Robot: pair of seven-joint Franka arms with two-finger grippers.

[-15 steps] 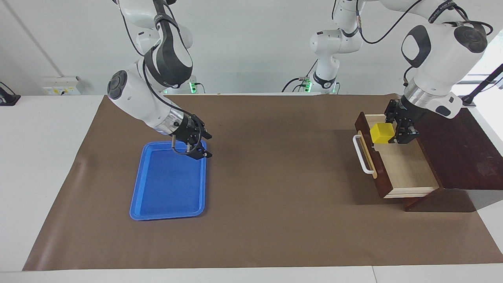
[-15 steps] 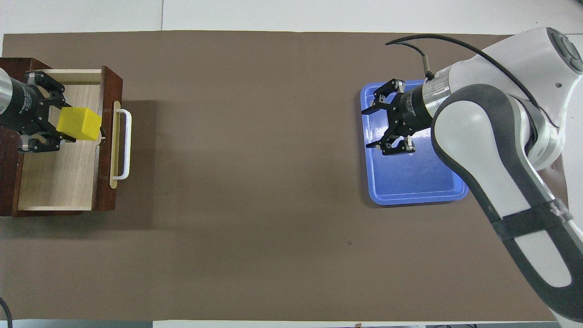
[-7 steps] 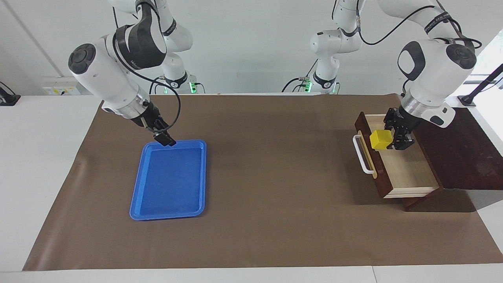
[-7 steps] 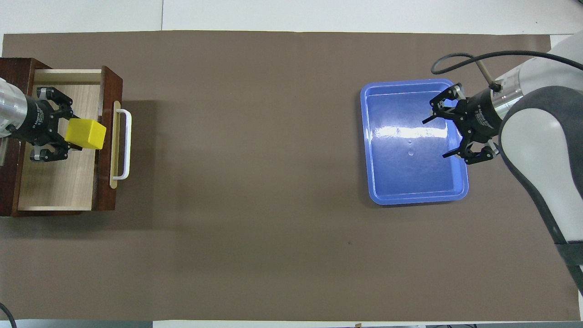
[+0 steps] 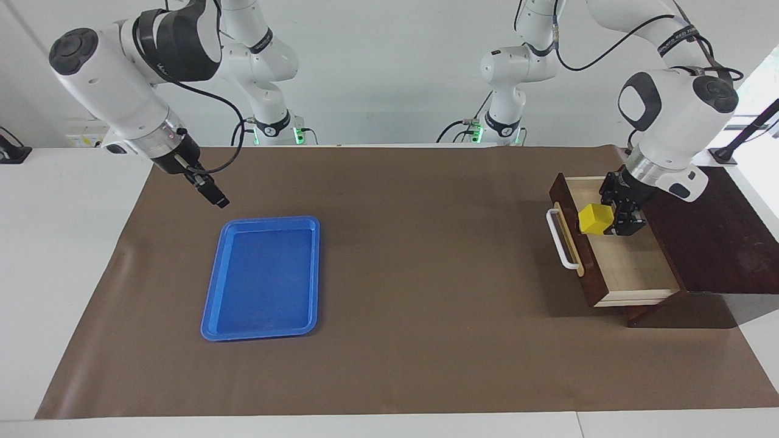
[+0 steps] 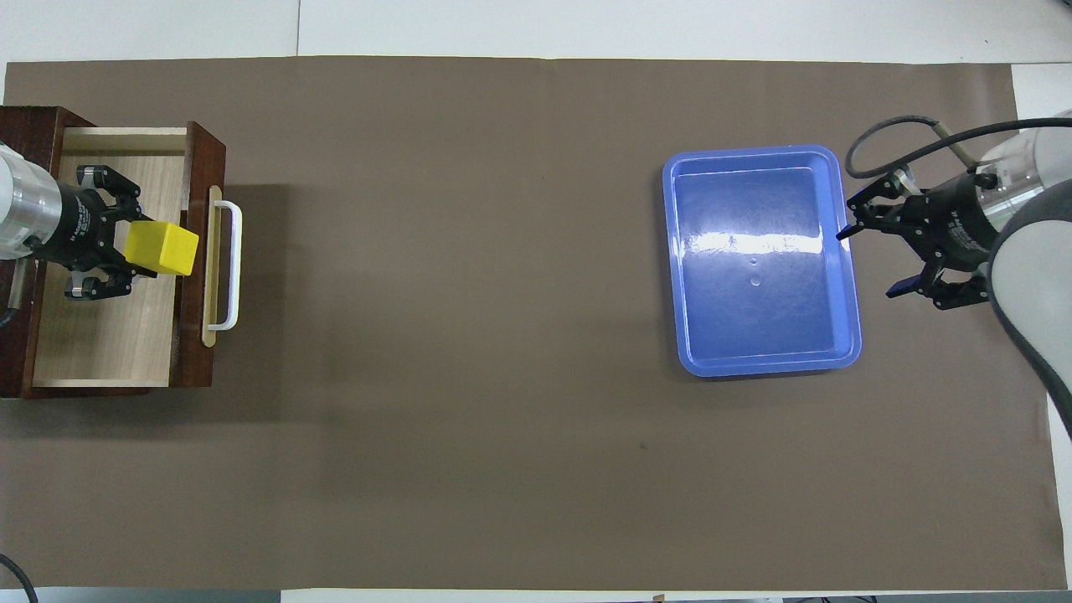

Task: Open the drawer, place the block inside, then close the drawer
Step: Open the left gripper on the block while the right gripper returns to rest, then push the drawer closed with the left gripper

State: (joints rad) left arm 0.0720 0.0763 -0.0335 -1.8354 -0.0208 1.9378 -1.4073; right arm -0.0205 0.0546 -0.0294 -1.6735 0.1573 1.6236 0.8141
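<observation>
The drawer (image 5: 633,261) stands pulled out of its dark cabinet at the left arm's end of the table, white bar handle (image 5: 560,240) on its front. It also shows in the overhead view (image 6: 100,335). My left gripper (image 5: 604,220) is shut on the yellow block (image 5: 593,219) and holds it above the drawer, partly over the front panel. The overhead view shows the same gripper (image 6: 149,249) and block (image 6: 167,249). My right gripper (image 5: 214,198) is open and empty, raised over the mat beside the blue tray; it also shows in the overhead view (image 6: 867,264).
The dark reddish-brown cabinet (image 5: 712,231) stands at the table's end beside the left arm. An empty flat blue tray (image 5: 261,277) lies on the brown mat toward the right arm's end, also in the overhead view (image 6: 754,268).
My left gripper has lowered the block toward the drawer. My right gripper has drawn back from over the tray to over the mat beside it and risen.
</observation>
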